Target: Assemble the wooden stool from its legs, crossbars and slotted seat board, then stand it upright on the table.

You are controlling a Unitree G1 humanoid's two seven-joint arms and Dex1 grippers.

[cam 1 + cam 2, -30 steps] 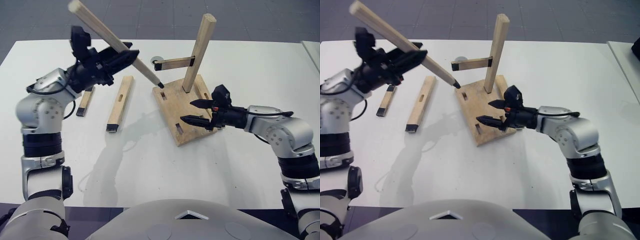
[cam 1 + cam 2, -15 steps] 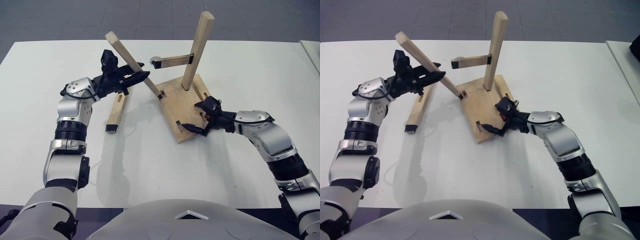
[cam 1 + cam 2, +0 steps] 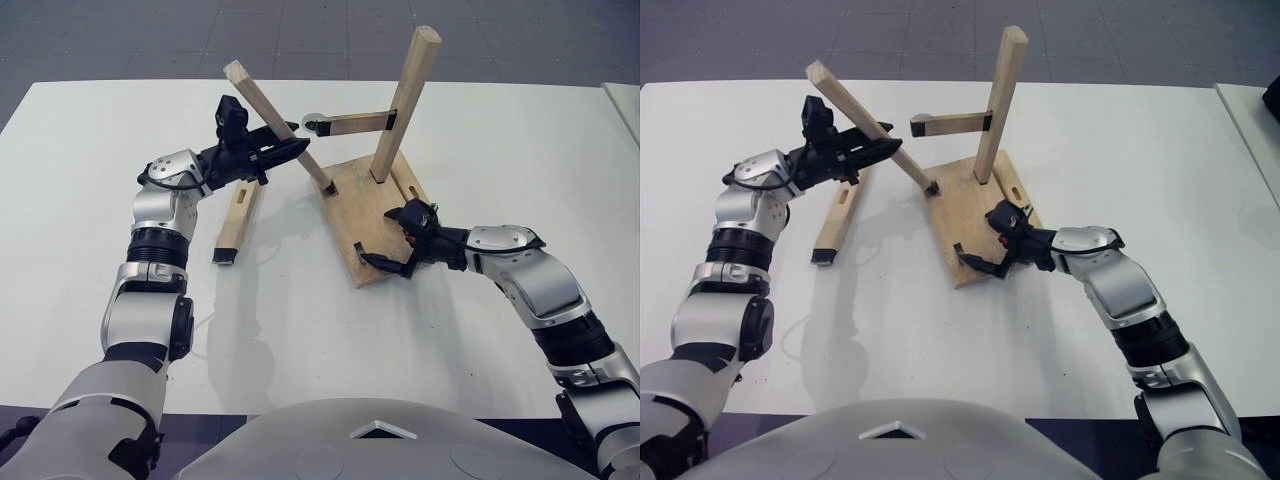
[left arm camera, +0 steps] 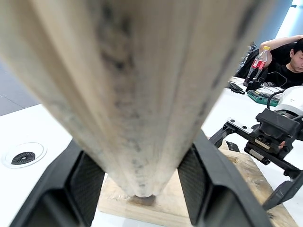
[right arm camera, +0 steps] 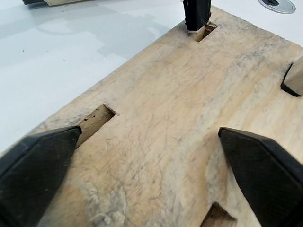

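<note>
Two legs up off the surface [image 3: 300, 330]: an upright leg [image 3: 405, 100] standing in a far slot of the seat board [image 3: 365, 215], with a crossbar [image 3: 350, 123] sticking out from it toward the left, and a held leg [image 3: 255, 93] clamped across its shaft by the left hand [image 3: 290, 150]. Strong lean on the held leg, up and away toward the robot's left, with the dark lower tip down at the far-left corner slot [image 5: 201, 30] of the board. Seems to sit just in the mouth of that slot; cannot tell how deep. Turns, in my judgement, on this tilt and not on the place of the tip: needs the long axis raised until parallel with the upright leg, then a push down along that axis. From the left hand, down along the shaft and toward the right to reach the slot, so clearly work for the left arm. Right hand [image 3: 376, 236] spread wide and holding nothing, low over the near part of the board, beside an empty slot [image 5: 97, 120]; cannot tell if touching the wood. Well placed, probably, to keep the board from sliding or tipping during the push. Seat board itself flat on the surface, between the two hands and a little nearer to the right one. One spare leg [image 3: 235, 205] flat on the surface just beside the left arm, long axis pointing away from the robot, nearer to the left hand than to the right.
</note>
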